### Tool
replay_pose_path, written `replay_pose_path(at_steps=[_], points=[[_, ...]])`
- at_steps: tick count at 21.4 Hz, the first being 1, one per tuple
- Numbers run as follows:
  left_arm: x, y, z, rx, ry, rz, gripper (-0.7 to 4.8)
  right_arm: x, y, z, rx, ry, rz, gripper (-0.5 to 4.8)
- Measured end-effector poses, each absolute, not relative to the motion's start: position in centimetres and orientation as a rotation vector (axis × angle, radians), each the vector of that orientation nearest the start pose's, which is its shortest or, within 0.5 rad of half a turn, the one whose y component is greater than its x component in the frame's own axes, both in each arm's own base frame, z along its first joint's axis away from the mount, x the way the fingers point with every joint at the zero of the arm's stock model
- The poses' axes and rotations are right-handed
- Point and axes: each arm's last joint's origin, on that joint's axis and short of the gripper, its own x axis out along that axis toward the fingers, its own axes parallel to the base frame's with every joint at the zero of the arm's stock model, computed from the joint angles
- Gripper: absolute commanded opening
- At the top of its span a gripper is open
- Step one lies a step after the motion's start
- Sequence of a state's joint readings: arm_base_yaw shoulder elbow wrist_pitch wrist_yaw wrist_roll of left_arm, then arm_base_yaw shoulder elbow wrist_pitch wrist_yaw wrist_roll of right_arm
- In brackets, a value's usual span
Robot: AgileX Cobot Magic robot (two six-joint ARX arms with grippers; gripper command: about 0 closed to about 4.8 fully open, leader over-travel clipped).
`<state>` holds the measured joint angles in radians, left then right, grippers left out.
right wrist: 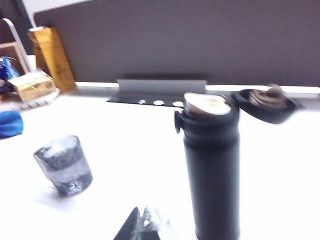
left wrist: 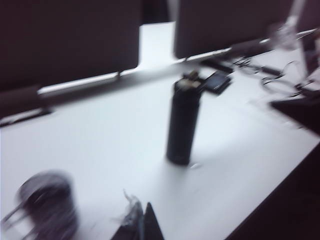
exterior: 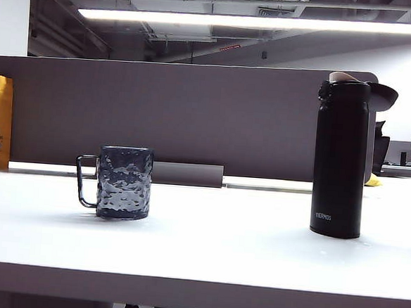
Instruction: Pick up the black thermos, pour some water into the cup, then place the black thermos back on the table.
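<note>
The black thermos (exterior: 340,160) stands upright at the right of the exterior view on the white table (exterior: 206,246), its flip-top lid (exterior: 379,95) swung open to the right of the mouth. It is a tall, slim, rigid cylinder with a matte coat; judged from that shape, it will tip easily if nudged near the top, likely carries some weight if filled, and its smooth wall could slide in a light pinch, so the sensible hold is around the mid-body, clear of the hinge. Well apart from it, at centre-left, sits the cup (exterior: 124,182), a dimpled smoky glass mug with its thin handle pointing left: hard, brittle, and light enough to be shoved. Neither arm shows in the exterior view. In the wrist views the left gripper (left wrist: 141,225) and the right gripper (right wrist: 142,225) appear at the bottom edge, fingers pressed together and empty.
</note>
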<state>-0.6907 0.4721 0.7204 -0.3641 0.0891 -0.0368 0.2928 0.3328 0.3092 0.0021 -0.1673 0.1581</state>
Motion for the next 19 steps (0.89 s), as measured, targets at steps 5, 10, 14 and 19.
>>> replay_pose_path(at_steps=[5,10,14,19], points=[[6.3,-5.3,31.5,-0.039,0.158,-0.725,-0.05,8.6,3.0,24.1,0.137,0.017,0.432,-0.09],[6.5,-5.5,27.8,-0.048,0.202,-0.720,-0.05,8.1,2.8,21.0,0.108,0.079,0.422,-0.09],[7.5,-6.3,24.7,-0.044,0.212,-0.720,-0.05,8.1,2.8,19.1,0.105,0.101,0.415,-0.09],[8.5,-7.2,20.5,-0.061,0.158,-0.722,-0.05,8.7,2.8,16.9,0.094,0.163,0.335,-0.09]])
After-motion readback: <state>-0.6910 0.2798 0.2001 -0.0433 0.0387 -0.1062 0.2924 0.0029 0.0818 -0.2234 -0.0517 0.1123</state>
